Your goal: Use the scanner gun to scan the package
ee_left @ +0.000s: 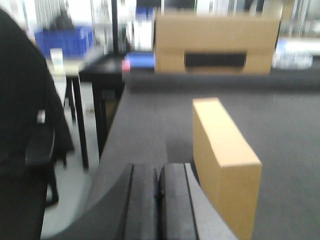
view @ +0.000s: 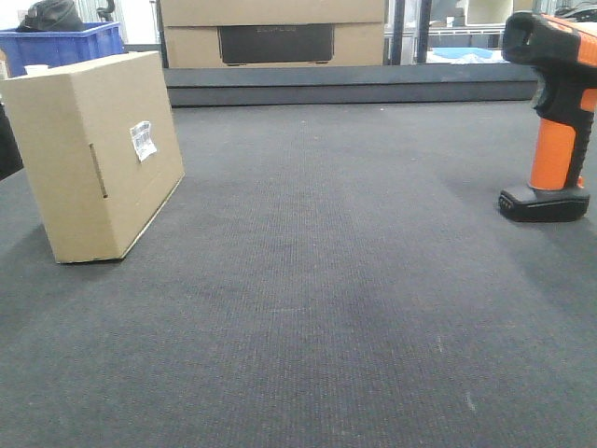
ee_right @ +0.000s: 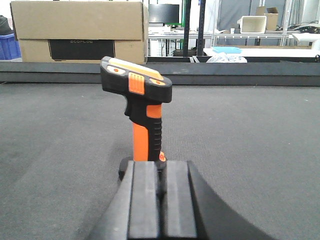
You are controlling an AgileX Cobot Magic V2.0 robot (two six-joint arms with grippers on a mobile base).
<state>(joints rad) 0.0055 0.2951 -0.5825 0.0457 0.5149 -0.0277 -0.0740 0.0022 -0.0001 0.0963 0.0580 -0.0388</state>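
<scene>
A brown cardboard package stands on edge at the left of the dark mat, a white label on its right face. It also shows in the left wrist view, just right of and ahead of my left gripper, which is shut and empty. An orange and black scanner gun stands upright on its base at the right. In the right wrist view the scanner gun stands just beyond my right gripper, which is shut and empty.
A dark raised ledge runs along the mat's far edge, with a large cardboard box behind it. A blue crate sits at the back left. The mat's left edge drops off beside a black table.
</scene>
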